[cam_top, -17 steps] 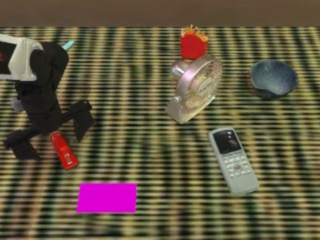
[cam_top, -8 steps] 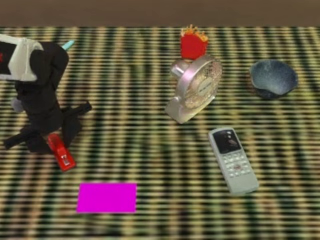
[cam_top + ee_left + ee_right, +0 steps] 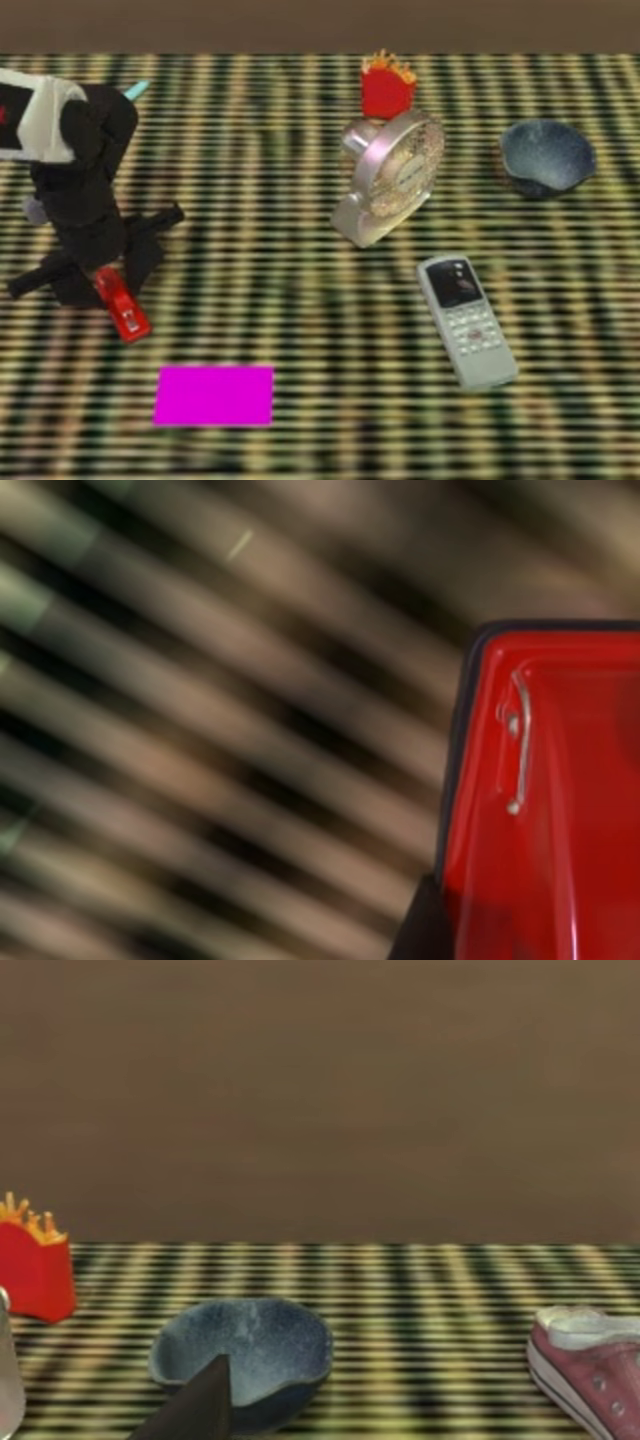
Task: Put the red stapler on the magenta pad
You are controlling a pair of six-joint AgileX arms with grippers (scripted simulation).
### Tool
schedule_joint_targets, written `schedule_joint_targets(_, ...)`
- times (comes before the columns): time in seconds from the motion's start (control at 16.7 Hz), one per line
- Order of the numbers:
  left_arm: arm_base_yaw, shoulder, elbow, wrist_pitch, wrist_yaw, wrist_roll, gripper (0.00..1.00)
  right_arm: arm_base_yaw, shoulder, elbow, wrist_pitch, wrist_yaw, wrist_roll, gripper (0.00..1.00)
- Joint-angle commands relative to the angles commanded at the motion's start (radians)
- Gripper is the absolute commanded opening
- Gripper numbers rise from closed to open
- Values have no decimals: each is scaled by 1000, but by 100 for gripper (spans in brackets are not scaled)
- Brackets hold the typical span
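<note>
1. At the table's left side, my left end effector (image 3: 98, 283) sits low over the rear end of the red stapler (image 3: 122, 307); the fingers look drawn in around it, but whether they truly pinch it I cannot tell from above, and the left wrist view shows only the stapler's red shell (image 3: 545, 800) very close, with no finger surface I can read
2. To do this step well I judge I should confirm a firm squeeze across the stapler's narrow width before lifting, since it is gripped near one end and could swing or slip; a straight lift, then a short carry, seems safest
3. Just to the right and nearer the front edge lies the magenta pad (image 3: 213, 395), apart from the stapler, with bare table between them and nothing in the path
4. The pad is close to the table's front edge, so I should set the stapler down square on its middle, not overhanging
5. Farther right stand the fan (image 3: 388, 180), fries carton (image 3: 387, 82), remote (image 3: 466, 320) and bowl (image 3: 547, 157), all well apart from my route
6. My right arm is parked out of the top view; its camera looks at the bowl (image 3: 242, 1358)
</note>
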Motion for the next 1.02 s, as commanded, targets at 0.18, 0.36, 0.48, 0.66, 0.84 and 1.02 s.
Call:
schedule_joint_targets(0.18, 1, -2, 3, -3, 0, 1, 0, 0, 0, 0, 0, 0, 0, 100)
schedule_joint_targets(0.36, 6, -27, 49, -74, 0, -4, 0, 0, 0, 0, 0, 0, 0, 100)
schedule_joint_targets(0.48, 10, -58, 96, -156, -1, -7, 0, 0, 0, 0, 0, 0, 0, 100)
schedule_joint_targets(0.66, 14, -109, 167, -288, -1, -7, 0, 0, 0, 0, 0, 0, 0, 100)
schedule_joint_targets(0.84, 17, -147, 209, -355, -1, -5, 0, 0, 0, 0, 0, 0, 0, 100)
schedule_joint_targets(1.02, 17, -148, 211, -357, -1, -5, 0, 0, 0, 0, 0, 0, 0, 100)
